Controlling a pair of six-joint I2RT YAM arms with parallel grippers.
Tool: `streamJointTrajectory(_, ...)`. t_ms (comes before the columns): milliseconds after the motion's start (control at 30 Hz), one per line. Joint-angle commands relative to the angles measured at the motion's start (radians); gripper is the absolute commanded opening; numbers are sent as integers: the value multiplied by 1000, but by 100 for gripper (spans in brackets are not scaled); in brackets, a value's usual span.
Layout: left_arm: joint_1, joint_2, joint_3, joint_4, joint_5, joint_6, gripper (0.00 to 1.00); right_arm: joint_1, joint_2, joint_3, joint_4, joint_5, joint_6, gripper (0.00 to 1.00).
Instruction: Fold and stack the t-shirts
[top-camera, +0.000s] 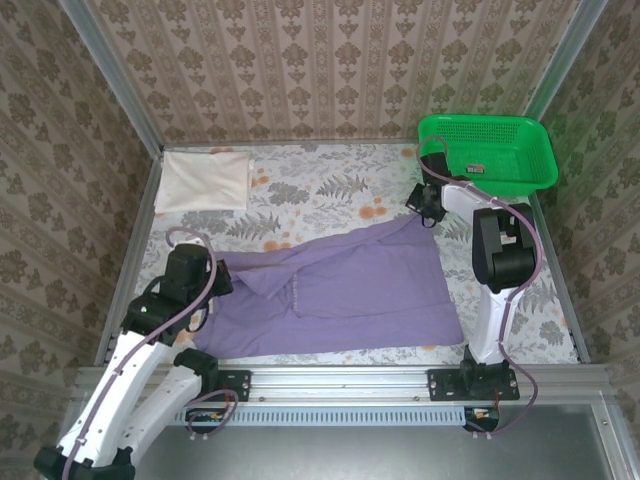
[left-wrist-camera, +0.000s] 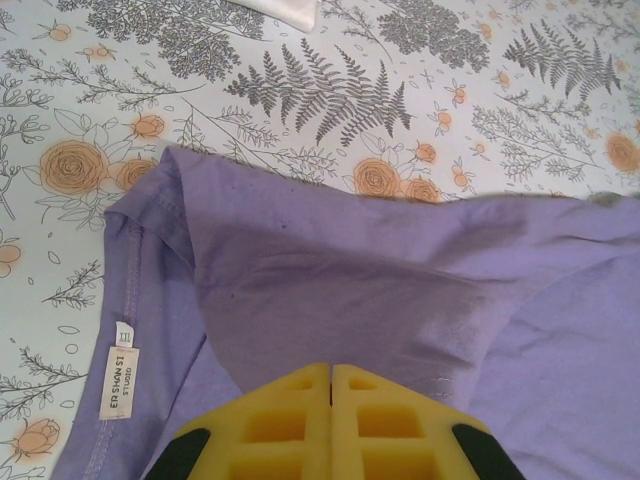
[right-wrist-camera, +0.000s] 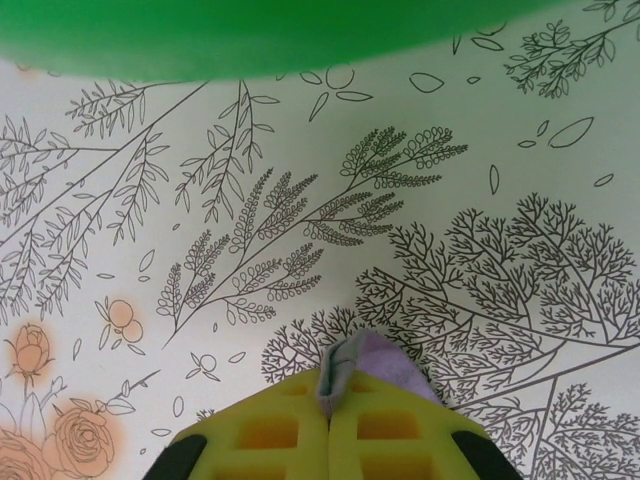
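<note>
Damask-patterned wallpaper (top-camera: 300, 70) is seen on three sides of a tabletop (top-camera: 320, 190) covered with a printed cloth of ferns, branches and orange roses.

The purple t-shirt (top-camera: 350, 290) is laid out across the middle and near part of the tabletop, mostly flat, with its left side bunched into folds. The cream t-shirt (top-camera: 205, 180) is set in the far left corner as a neat folded rectangle, well apart from the purple one. A green mesh basket (top-camera: 490, 150) is placed at the far right corner.

The left gripper (top-camera: 207, 285) is raised above the left edge of the purple t-shirt. In the left wrist view its yellow fingers are pressed together with no gap between them, and purple cloth lies loose below the left gripper (left-wrist-camera: 331, 372), with no fabric pinched there. A white sewn-in label (left-wrist-camera: 120, 385) (printed with small dark lettering) is exposed on a hemmed edge to the left of the fingers.

The right gripper (top-camera: 427, 212) is positioned at the far right corner of the purple t-shirt, near the basket. In the right wrist view the right gripper (right-wrist-camera: 328, 385) is closed, and a small tuft of the purple t-shirt (right-wrist-camera: 365, 360) is held between the fingertips, just above the printed tabletop. The basket's green rim (right-wrist-camera: 250, 35) is seen blurred across the top of that view.
</note>
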Motion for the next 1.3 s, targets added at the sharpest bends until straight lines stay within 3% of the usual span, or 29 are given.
streamJointTrajectory(0,32,62,47,71,5,42,0,-3,-38,26,-45,15,-12,2)
streamJointTrajectory(233,218,362,224,237,219,147,0,-9,-94,9,-75,-7,-18,0)
streamJointTrajectory(333,246,521,356,257,257,227,0,-19,-124,-2,-90,-15,-5,0)
streamJointTrajectory(467,312,744,554,250,415,279,0,-32,-158,-6,-118,-40,-2,0)
streamJointTrajectory(600,316,921,734,233,460,362,0,-42,-198,-32,-123,-54,2,0)
streamJointTrajectory(800,324,1114,930,122,466,427,0,-49,-234,-60,-119,-75,6,0)
streamJointTrajectory(1100,331,1147,956,101,429,443,0,-84,-327,-161,-51,-110,-13,0)
streamJointTrajectory(1267,333,1178,1011,84,391,457,0,-109,-310,-128,-37,-156,-32,0)
